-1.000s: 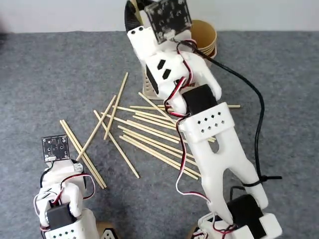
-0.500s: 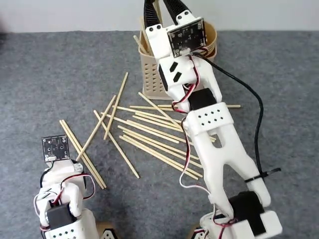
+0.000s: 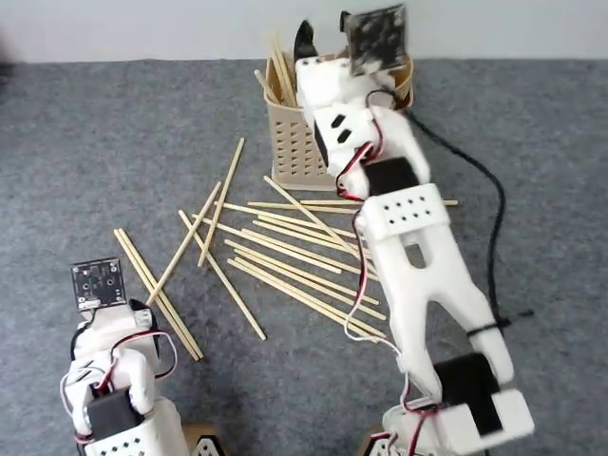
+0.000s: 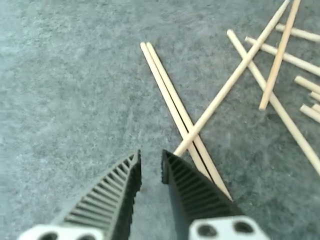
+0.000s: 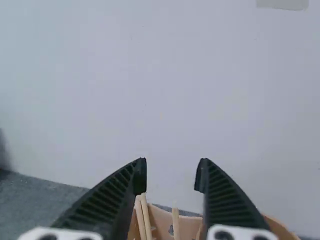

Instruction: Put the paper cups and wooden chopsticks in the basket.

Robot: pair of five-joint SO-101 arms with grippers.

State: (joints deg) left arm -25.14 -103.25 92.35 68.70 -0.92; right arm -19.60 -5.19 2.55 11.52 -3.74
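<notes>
The pale wooden chopsticks (image 3: 157, 294), light, stiff and apt to roll, lie scattered on the grey mat (image 3: 95, 142); a mid-length pinch should suit. The left gripper (image 4: 151, 162) hangs barely parted beside a pair. The right gripper (image 5: 170, 175) is open and empty over the beige perforated basket (image 3: 294, 157).

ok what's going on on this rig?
The right gripper hangs open and empty over the basket, which already holds some chopsticks; paper cups sit in or just behind it. Many loose chopsticks lie on the grey mat. The left gripper, fingers slightly apart, sits low by a pair of chopsticks, holding nothing.
</notes>
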